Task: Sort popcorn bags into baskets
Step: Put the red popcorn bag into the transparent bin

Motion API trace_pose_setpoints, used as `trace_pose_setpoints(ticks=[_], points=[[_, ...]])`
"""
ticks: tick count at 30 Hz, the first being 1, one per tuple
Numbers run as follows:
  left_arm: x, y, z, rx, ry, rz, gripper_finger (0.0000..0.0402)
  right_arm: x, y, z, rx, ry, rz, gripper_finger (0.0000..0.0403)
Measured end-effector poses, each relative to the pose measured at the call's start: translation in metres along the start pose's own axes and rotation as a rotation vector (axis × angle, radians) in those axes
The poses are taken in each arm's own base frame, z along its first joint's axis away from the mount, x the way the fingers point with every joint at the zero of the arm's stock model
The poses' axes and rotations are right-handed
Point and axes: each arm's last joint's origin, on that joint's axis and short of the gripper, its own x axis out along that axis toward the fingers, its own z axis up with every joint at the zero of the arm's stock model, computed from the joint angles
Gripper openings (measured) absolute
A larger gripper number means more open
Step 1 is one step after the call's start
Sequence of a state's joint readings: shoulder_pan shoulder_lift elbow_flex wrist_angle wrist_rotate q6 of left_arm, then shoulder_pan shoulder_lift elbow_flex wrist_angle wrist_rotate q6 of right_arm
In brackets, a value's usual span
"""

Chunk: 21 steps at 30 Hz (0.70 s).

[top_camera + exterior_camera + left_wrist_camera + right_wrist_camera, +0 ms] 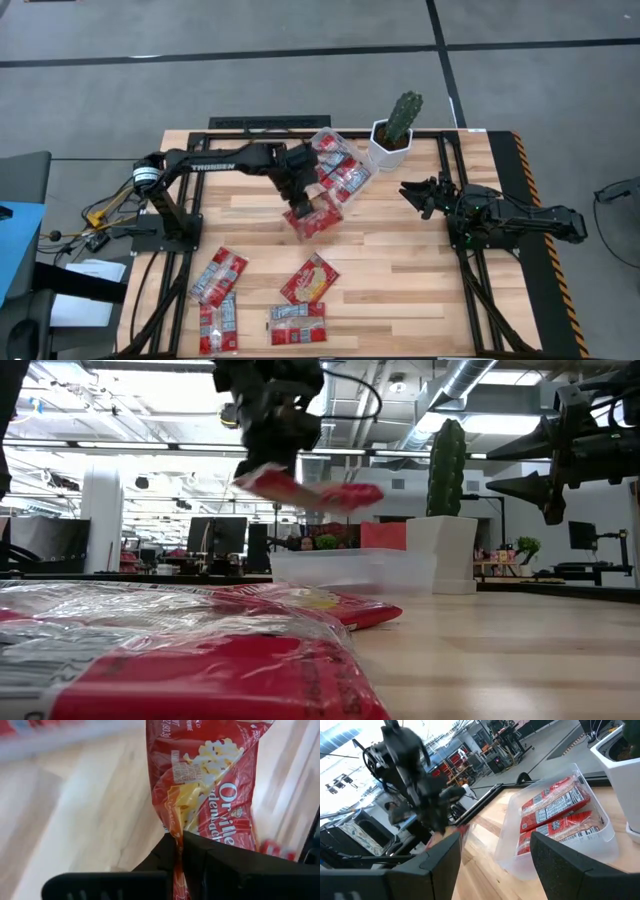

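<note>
We see the left gripper (300,208) pinching a red popcorn bag (316,220) in the air just beside the clear plastic tub (340,166); the right gripper (420,193) waits open past the tub.

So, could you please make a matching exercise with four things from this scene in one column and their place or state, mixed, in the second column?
Things:
1. left end effector
2. right end effector
3. clear plastic tub
4. cactus pot

Places or states:
A. open, holding nothing, raised beside the pot
B. white, at the far edge of the table
C. shut on a popcorn bag, lifted above the table
D. already holds red packets

Pairs: 1-C, 2-A, 3-D, 4-B
</note>
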<state>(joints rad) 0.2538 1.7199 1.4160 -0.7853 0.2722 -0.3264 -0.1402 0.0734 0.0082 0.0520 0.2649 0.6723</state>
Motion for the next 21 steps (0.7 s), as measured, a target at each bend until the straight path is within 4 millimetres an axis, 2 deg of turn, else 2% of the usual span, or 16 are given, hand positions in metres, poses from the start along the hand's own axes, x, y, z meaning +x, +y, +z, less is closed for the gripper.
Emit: trace_pose_setpoints(ticks=[4, 8, 16, 21], points=[[-0.021, 0.004, 0.025, -0.042, -0.173, 0.080, 0.0000, 0.000, 0.000, 0.000, 0.000, 0.000, 0.000, 0.0260], [-0.024, 0.021, 0.045, -0.090, -0.272, 0.133, 0.0000, 0.000, 0.000, 0.000, 0.000, 0.000, 0.000, 0.0260], [0.013, 0.063, 0.069, -0.181, -0.345, 0.177, 0.0000, 0.000, 0.000, 0.000, -0.001, 0.001, 0.000, 0.0260], [0.037, 0.076, 0.072, -0.203, -0.319, 0.185, 0.0000, 0.000, 0.000, 0.000, -0.001, 0.001, 0.000, 0.0260]])
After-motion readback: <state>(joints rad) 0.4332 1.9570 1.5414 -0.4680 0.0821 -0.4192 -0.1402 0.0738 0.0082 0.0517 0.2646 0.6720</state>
